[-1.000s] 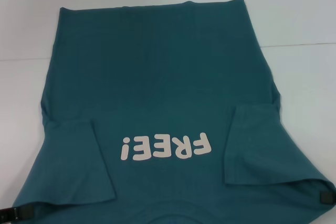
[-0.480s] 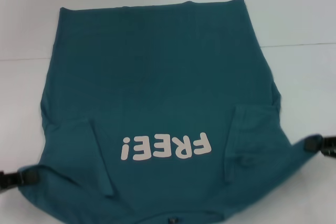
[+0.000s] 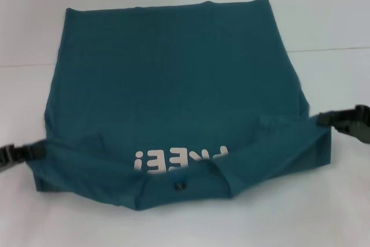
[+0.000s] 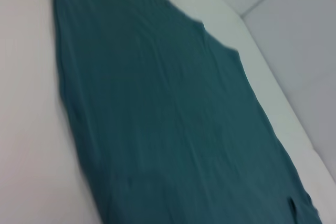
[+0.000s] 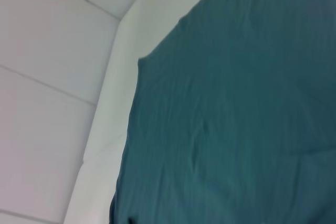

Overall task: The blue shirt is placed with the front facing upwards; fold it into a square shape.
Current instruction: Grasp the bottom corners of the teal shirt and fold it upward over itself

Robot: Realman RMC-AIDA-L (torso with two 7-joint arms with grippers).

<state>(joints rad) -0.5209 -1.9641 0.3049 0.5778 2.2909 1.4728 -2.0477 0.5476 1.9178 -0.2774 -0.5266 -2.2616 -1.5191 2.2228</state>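
Observation:
The blue shirt [image 3: 173,85] lies spread on the white table [image 3: 324,15], its hem at the far side. Its collar end is lifted and carried over the chest, so the plain back shows along the near fold. The white lettering [image 3: 167,160] is partly covered, and the small black tag [image 3: 180,185] shows at the collar. My left gripper [image 3: 36,152] is shut on the shirt's left shoulder corner. My right gripper [image 3: 326,120] is shut on the right shoulder corner. Both wrist views look along the shirt cloth [image 4: 157,119] [image 5: 252,103].
White tabletop surrounds the shirt on all sides, with a seam line [image 3: 329,49] crossing it at the far right. The wrist views show the table edge [image 4: 252,61] and pale panels [image 5: 52,77] beyond it.
Both grippers have lifted the shoulder corners and carried them away from me over the chest. The lettering is now half covered, and the collar tag has come into view.

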